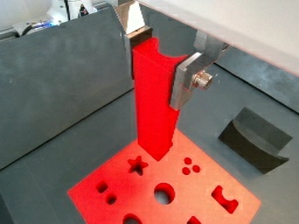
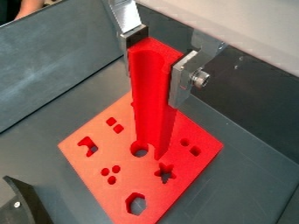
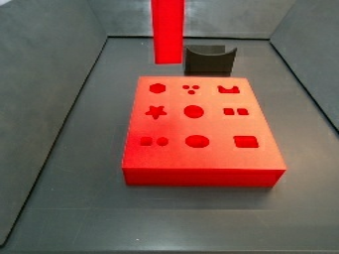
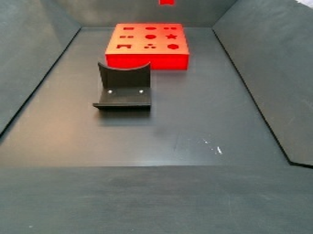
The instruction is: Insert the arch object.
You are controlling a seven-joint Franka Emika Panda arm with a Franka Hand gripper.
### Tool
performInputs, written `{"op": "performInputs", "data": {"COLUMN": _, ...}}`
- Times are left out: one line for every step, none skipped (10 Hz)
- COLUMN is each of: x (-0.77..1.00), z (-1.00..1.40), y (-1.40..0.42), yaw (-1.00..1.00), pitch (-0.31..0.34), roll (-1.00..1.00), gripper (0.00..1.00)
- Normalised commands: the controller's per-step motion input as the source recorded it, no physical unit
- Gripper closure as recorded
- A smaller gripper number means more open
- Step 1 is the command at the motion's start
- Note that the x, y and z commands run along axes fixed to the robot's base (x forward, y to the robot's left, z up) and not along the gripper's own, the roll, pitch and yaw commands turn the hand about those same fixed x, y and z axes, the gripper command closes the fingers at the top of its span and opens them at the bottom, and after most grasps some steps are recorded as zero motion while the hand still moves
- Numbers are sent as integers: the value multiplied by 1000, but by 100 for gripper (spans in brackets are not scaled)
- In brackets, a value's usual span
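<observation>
My gripper (image 1: pixel 160 63) is shut on the arch object (image 1: pixel 155 105), a long bright red bar that hangs upright between the silver fingers (image 1: pixel 187 80). Both wrist views show this grip (image 2: pixel 158 59), with the bar (image 2: pixel 152 105) pointing down at the flat red board (image 2: pixel 128 171) with shaped cutouts. In a side view the bar (image 3: pixel 167 30) hangs above the far left edge of the board (image 3: pixel 199 149), its lower end clear of the surface. The gripper itself is out of frame in both side views. Only the bar's tip (image 4: pixel 167 2) shows in a side view.
A dark grey block (image 3: pixel 208 60) with a curved hollow top stands just behind the board. It also shows in front of the board (image 4: pixel 146 55) in a side view (image 4: pixel 123 87). Grey walls enclose the dark floor (image 4: pixel 159 155).
</observation>
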Motion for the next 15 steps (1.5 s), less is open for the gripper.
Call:
{"op": "performInputs", "data": {"x": 266, "z": -289, "y": 29, "yaw": 0, "pitch": -47, "roll": -21, "gripper": 100}}
{"op": "performInputs", "data": {"x": 820, "z": -231, "y": 243, "yaw": 0, "pitch": 0, "roll": -19, "gripper": 100}}
{"op": "performInputs", "data": {"x": 1000, "z": -40, "y": 234, "yaw": 89, "pitch": 39, "roll": 0, "gripper": 100}}
{"op": "performInputs", "data": {"x": 1000, "z": -117, "y": 217, "yaw": 120, "pitch": 54, "roll": 0, "gripper": 100}}
{"op": "performInputs", "data": {"x": 1000, "z": -123, "y": 183, "yaw": 51, "pitch": 59, "roll": 0, "gripper": 100}}
{"op": "performInputs", "data": {"x": 1000, "z": -129, "y": 111, "yaw": 0, "pitch": 39, "roll": 0, "gripper": 100}}
{"op": "performInputs", "data": {"x": 1000, "z": -131, "y": 54, "yaw": 0, "pitch": 31, "roll": 0, "gripper": 100}}
{"op": "performInputs", "data": {"x": 1000, "z": -183, "y": 71, "yaw": 0, "pitch": 20, "roll": 0, "gripper": 100}}
{"op": "performInputs", "data": {"x": 1000, "z": -209, "y": 89, "yaw": -60, "pitch": 7, "roll": 0, "gripper": 100}}
{"op": "performInputs", "data": {"x": 1000, "z": -223, "y": 91, "yaw": -77, "pitch": 3, "roll": 0, "gripper": 100}}
{"op": "performInputs", "data": {"x": 1000, "z": -240, "y": 117, "yaw": -91, "pitch": 0, "roll": 0, "gripper": 100}}
{"op": "performInputs", "data": {"x": 1000, "z": -243, "y": 120, "yaw": -100, "pitch": 0, "roll": 0, "gripper": 100}}
{"op": "performInputs", "data": {"x": 1000, "z": -254, "y": 131, "yaw": -111, "pitch": 0, "roll": 0, "gripper": 100}}
{"op": "performInputs", "data": {"x": 1000, "z": -251, "y": 143, "yaw": -120, "pitch": 0, "roll": 0, "gripper": 100}}
{"op": "performInputs", "data": {"x": 1000, "z": -234, "y": 143, "yaw": -200, "pitch": 0, "roll": -27, "gripper": 100}}
